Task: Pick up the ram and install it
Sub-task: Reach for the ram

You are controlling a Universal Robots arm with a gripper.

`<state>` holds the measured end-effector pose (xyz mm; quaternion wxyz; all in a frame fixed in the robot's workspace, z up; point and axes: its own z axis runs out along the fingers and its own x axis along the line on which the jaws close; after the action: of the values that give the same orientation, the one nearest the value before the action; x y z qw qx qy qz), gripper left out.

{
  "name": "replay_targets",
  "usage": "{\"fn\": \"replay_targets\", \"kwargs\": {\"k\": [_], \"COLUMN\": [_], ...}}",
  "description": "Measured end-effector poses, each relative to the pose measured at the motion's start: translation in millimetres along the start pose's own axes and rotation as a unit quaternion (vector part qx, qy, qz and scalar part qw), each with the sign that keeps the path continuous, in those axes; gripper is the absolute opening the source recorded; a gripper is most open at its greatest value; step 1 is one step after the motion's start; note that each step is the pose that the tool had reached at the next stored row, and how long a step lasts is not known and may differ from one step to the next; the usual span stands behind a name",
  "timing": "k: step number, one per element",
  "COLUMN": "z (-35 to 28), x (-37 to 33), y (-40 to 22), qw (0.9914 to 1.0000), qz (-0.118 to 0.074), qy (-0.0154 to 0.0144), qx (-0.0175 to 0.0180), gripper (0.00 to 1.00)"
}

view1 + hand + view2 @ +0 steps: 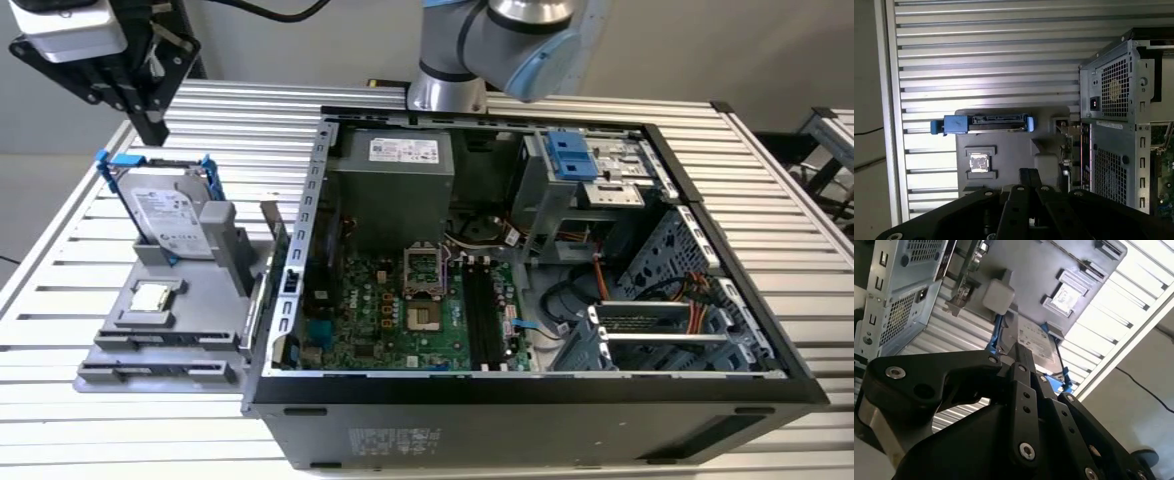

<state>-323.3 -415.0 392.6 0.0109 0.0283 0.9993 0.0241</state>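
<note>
Hanging over the slatted metal table [54,430] at the exterior view's far left, the black gripper [154,130] points down with its jaws together and nothing between them. In both wrist views the jointed matte-black fingers [1027,175] meet at one narrow tip [1021,352]. The gripper touches nothing.

Below it lies a flat grey fixture tray [160,352] with moulded pockets.
- The rear pocket holds the silver boxy hard drive [171,215] on edge, inside a frame with blue tabs [981,124].
- The pocket in front of it holds the small square processor chip [154,296], lying flat with its bright metal face up [978,163].
- The ram [272,235] appears to be the thin, narrow board standing on edge in the long low holders at the front of the tray. The second wrist view shows it as a slim line [1072,150] just beyond the processor chip. The gripper is well apart from it.

The open computer case [534,425] is a black and bare-steel box lying on its side, just beside the tray toward the exterior view's right. Inside it are:
- a green motherboard [380,315] with an open square processor socket [420,270];
- long black memory slots [483,315] beside the socket;
- a grey boxy power supply [394,195];
- steel drive cages with blue plastic parts [567,155].

The arm's grey and blue joint [501,40] rises behind the case.
</note>
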Motion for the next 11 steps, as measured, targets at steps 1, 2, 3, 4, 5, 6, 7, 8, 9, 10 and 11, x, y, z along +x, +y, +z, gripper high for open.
{"fn": "replay_targets", "kwargs": {"k": [1, 2, 3, 4, 5, 6, 7, 8, 9, 10, 11], "z": [0.0, -0.1, -0.1, -0.1, -0.1, -0.1, -0.1, -0.2, -0.3, -0.4, -0.5], "x": [2.1, 3.0, 3.1, 3.1, 3.3, 3.4, 3.3, 3.2, 3.1, 3.0, 2.9], "y": [-0.3, -0.3, -0.3, -0.4, -0.6, -1.2, -2.2, -3.5, -5.1, -7.0, -9.2], "qw": [1.0, 1.0, 1.0, 1.0, 1.0, 1.0, 1.0, 1.0, 1.0, 1.0, 1.0], "qz": [0.0, 0.0, -0.001, -0.001, -0.001, 0.0, 0.0, 0.0, 0.0, 0.0, 0.0], "qy": [0.0, 0.0, 0.0, 0.0, 0.0, -0.0001, -0.0001, 0.0, 0.0, 0.0, -0.0001], "qx": [0.0, -0.0001, -0.0001, -0.0001, -0.0002, -0.0003, -0.0003, -0.0003, -0.0002, -0.0002, -0.0003], "gripper": [0.0, 0.0, 0.0, 0.0, 0.0, 0.0, 0.0, 0.0, 0.0, 0.0, 0.0]}}
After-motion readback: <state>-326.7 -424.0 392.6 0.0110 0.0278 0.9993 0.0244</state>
